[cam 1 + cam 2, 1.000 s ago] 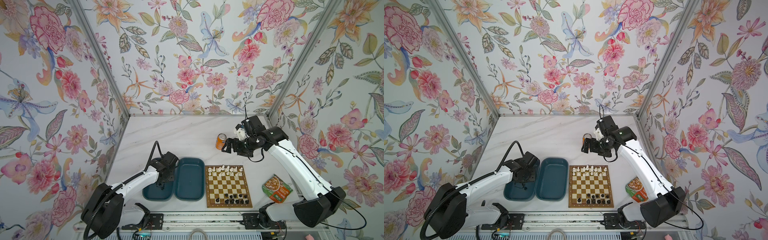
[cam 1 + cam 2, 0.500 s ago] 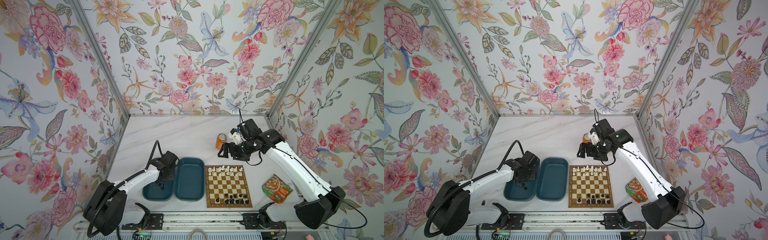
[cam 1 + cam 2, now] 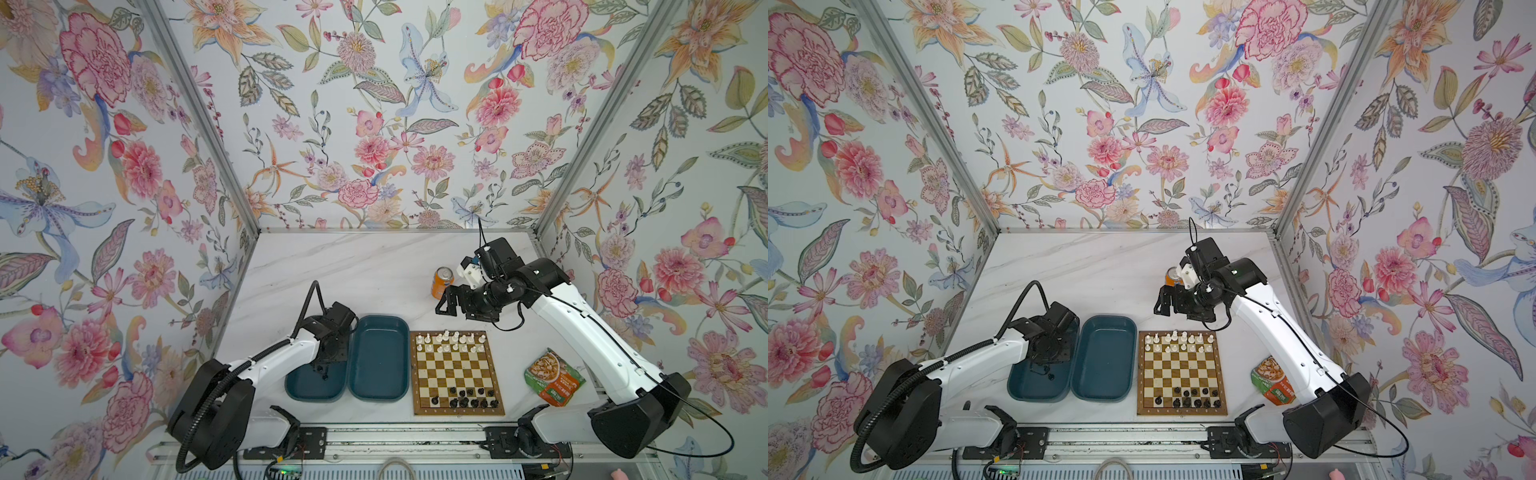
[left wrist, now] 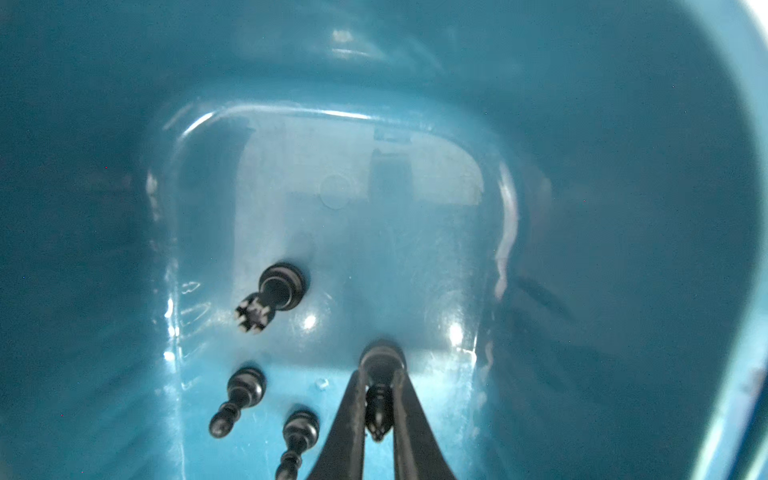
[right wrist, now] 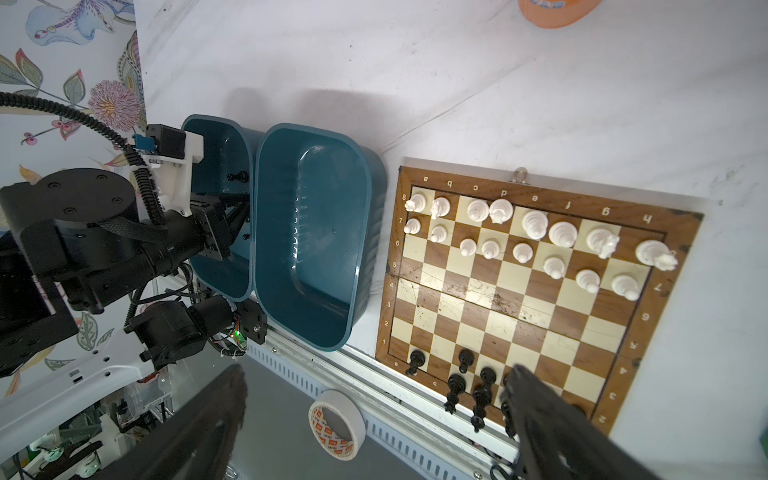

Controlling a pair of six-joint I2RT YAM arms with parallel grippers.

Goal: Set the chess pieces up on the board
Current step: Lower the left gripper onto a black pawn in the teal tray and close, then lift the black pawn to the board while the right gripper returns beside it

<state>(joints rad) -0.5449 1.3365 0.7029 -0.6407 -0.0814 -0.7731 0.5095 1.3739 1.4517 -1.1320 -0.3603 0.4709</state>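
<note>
Left gripper (image 4: 379,374) first: its fingers (image 4: 345,424) are pinched together on a black piece (image 4: 379,415), one on either side of its slim stem, deep inside the left tray (image 4: 623,208). Whether the base sits on the tray floor or just off it, I can't tell. Right beside it on the teal floor are three loose black pieces: a notched-top rook (image 4: 274,297), a pawn (image 4: 239,399) and one more, cut off by the frame edge (image 4: 297,436).

Pull out to a top view and that tray (image 3: 307,388) sits at lower centre-left. The right tray (image 3: 378,359) is snug against it.

Just beside the trays, at lower centre, lies the board (image 3: 457,372). White pieces (image 3: 451,340) fill its two rows along the upper edge. Black board pieces (image 3: 469,399) are bunched along the lower edge.

Over to the right gripper (image 3: 446,301): its fingers (image 5: 561,424) are spread wide with nothing between them. It hangs over the worktop (image 3: 353,270) just above the board's upper edge, close to the orange can (image 3: 442,280).

A snack packet (image 3: 555,378) lies to the right of the board. A roll of tape (image 5: 336,424) rests on the front rail.
</note>
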